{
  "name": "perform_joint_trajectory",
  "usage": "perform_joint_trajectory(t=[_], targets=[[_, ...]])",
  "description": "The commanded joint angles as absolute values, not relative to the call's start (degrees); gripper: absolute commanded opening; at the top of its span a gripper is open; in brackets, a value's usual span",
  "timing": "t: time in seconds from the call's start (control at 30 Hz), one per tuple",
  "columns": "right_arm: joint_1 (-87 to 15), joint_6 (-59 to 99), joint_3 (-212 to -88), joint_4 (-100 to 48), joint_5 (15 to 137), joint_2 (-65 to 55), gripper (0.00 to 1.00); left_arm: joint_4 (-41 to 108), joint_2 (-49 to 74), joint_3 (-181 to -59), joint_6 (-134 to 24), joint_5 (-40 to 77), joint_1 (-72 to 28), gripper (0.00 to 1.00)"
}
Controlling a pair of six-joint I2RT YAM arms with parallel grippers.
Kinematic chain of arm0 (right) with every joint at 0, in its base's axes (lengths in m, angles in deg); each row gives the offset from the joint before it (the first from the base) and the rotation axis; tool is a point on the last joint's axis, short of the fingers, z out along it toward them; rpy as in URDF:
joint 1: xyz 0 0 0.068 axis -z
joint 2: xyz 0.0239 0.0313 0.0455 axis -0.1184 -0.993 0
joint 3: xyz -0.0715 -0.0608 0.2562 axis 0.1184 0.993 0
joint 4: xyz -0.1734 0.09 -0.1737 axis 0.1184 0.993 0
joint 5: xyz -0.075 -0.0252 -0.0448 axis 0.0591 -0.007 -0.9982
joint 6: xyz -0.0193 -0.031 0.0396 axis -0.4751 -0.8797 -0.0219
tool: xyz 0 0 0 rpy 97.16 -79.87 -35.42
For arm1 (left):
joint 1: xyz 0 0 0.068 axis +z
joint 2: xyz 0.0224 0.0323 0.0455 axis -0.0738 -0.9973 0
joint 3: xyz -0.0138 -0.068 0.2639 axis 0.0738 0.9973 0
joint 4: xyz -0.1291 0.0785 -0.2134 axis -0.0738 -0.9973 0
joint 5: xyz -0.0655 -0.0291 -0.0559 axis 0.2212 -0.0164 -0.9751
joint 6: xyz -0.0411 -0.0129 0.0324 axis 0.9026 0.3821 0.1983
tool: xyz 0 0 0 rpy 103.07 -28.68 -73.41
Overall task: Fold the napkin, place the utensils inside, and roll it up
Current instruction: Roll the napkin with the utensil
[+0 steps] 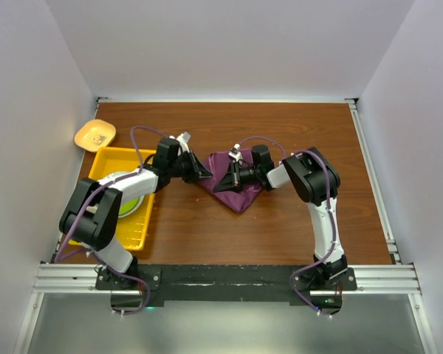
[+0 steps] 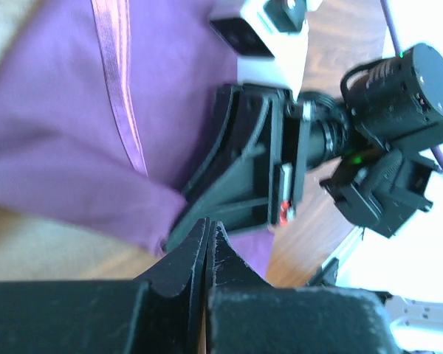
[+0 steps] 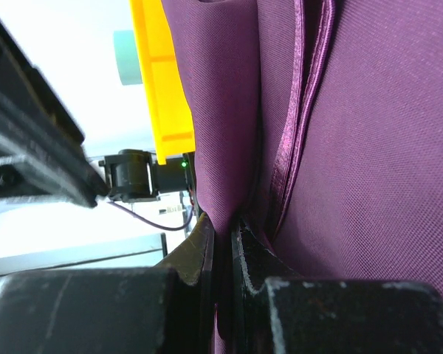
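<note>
The napkin [image 1: 240,193] lay in the middle of the bench [image 1: 303,129], with bare wood to its right and beyond it and a yellow tray [image 1: 111,158] to its left. The right hand [image 3: 223,230] pinched a napkin fold; the left hand [image 2: 209,230] was closed at its edge.

Noted brown wood-grain table [image 1: 280,236], bare over most of its top. Found plum napkin [image 1: 240,198] lying bunched approx mid-table, folds uneven. Saw yellow tray [image 1: 136,234] along L side, twd near edge. Spotted small pale-orange dish [image 1: 94,134] just beyond tray, far L corner.
</note>
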State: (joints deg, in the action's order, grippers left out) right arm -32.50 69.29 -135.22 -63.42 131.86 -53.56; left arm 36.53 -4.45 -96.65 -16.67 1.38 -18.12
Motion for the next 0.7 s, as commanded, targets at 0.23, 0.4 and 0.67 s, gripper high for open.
perform_joint_trajectory(t=[0.23, 0.4, 0.67], targets=[[-31.5, 56.6, -129.0, -48.2, 121.8, -54.9, 0.0, 56.9, -15.5, -93.9, -18.1, -2.0, -17.4, 0.0], [-31.6, 53.6, -127.6, -46.5, 118.0, -51.2, 0.0, 55.9, -18.2, -93.2, -20.3, -2.2, -17.7, 0.0], [-32.9, 41.6, -133.5, -29.5, 112.5, -44.1, 0.26, 53.2, -19.6, -95.0, -23.4, -3.5, -17.9, 0.0]])
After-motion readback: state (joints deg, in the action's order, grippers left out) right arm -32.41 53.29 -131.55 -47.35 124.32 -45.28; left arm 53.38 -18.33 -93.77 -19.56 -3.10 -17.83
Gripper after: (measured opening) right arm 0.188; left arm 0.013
